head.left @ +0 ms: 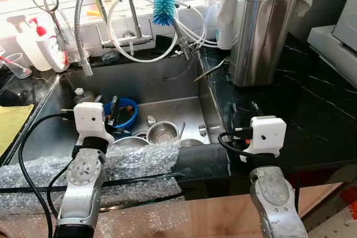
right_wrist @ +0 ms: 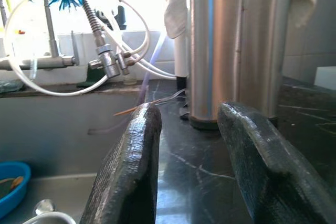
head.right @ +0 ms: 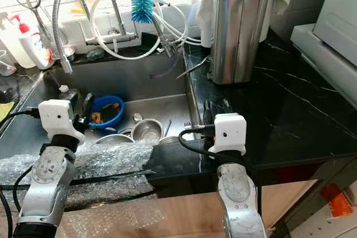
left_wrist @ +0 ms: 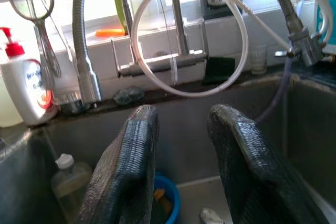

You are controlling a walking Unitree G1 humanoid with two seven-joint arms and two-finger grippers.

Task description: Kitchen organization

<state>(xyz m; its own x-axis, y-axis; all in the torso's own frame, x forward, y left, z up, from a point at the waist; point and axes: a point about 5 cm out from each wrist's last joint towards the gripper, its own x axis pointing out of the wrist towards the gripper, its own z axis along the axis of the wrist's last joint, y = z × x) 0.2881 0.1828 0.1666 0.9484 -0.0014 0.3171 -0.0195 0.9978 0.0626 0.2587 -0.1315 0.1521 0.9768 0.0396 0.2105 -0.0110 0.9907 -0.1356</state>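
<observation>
The stainless steel sink (head.left: 167, 82), set into the black marble tabletop (head.left: 312, 110), holds one blue plastic bowl (head.left: 127, 111), two steel bowls (head.left: 163, 132) and one fork (head.left: 202, 130) near its front edge. One tall steel knife block (head.left: 261, 34) stands at the tabletop's back, right of the sink. The left pincer (left_wrist: 181, 166) hovers over the sink's front left, fingers apart and empty; the right pincer (right_wrist: 191, 166) hovers over the tabletop's front edge, likewise spread and empty.

Left hand (left_wrist: 178, 166) and right hand (right_wrist: 191, 166) both spread, empty.
</observation>
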